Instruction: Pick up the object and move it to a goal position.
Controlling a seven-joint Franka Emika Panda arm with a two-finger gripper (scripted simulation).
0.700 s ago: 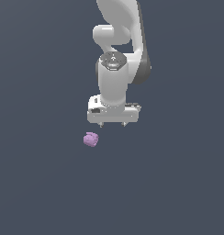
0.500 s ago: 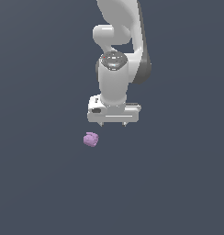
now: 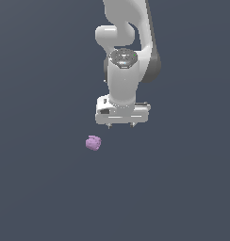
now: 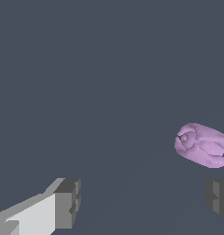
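Plain slate-grey floor all round, nothing else about. The object point(image 3: 93, 142), a lilac lump, lies to the exterior view's left of the gripper point(image 3: 120, 125) and apart from it. Its jaws are spread, empty. Approach step, I'd say: shift over the lump, then descend.

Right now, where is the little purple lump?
In the exterior view the lump lies on the dark floor, below the gripper and toward that view's left. The open fingers are not touching it.
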